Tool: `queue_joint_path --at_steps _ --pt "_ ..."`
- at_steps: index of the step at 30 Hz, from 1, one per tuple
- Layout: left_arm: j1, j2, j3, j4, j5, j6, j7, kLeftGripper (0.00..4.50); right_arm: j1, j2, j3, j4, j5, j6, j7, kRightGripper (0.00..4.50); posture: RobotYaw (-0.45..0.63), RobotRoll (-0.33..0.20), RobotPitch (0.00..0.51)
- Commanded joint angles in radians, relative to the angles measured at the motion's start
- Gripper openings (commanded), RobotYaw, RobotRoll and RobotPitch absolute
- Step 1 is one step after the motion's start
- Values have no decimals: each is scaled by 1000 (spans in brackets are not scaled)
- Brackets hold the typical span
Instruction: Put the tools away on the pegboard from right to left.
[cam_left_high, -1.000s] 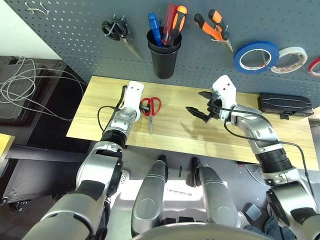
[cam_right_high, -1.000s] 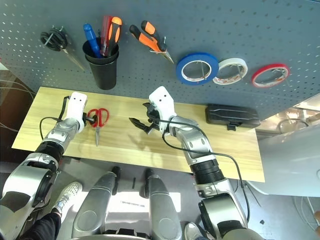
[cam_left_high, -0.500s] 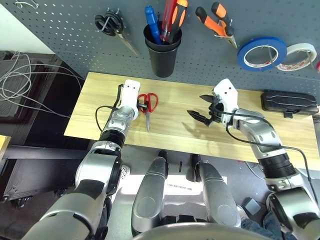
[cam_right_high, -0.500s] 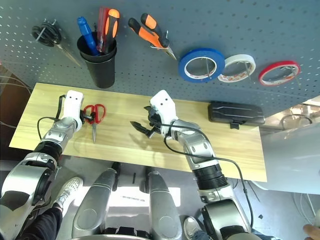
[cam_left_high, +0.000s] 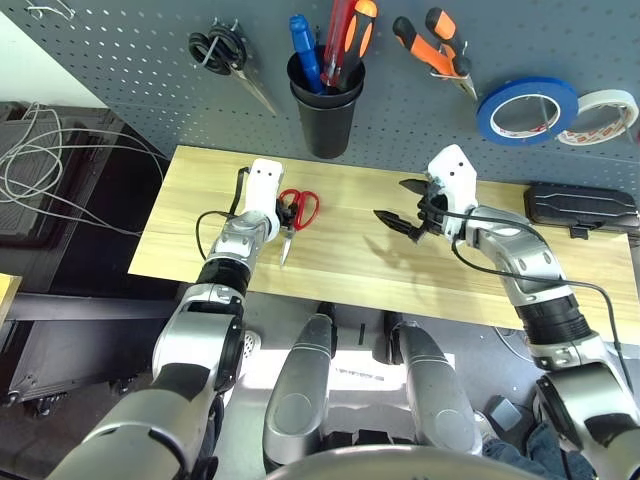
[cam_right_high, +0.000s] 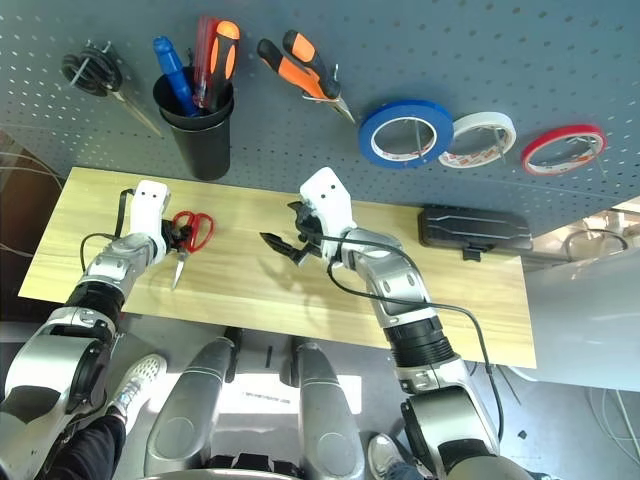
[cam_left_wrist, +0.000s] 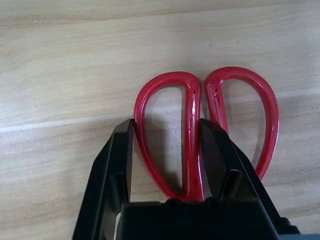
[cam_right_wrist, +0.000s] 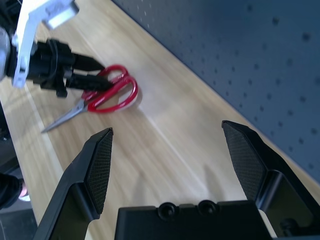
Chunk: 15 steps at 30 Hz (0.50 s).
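Black cup (cam_left_high: 327, 118) holds blue, red and orange-black handled tools (cam_left_high: 333, 50)

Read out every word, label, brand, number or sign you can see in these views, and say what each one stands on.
No text can be read for certain.
White tape roll: small print around its inner ring, too small to read.
Red tape roll: faint marks inside the ring, too small to read.
Bright patch on the floor: a line of small dark marks, too blurred to tell whether they are letters.
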Motion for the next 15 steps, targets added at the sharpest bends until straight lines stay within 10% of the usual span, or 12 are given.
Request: queue_joint_path --at_steps 1,15 --pt "151 10 5 -233 -16 40 -5 2144 8 -3 4 -38 22 5 31 4500 97 0 415" --pt "536 88 68 -960 -26 -155 -18 2144 -77 19 11 -128 151 28 164 4500 157 0 387"
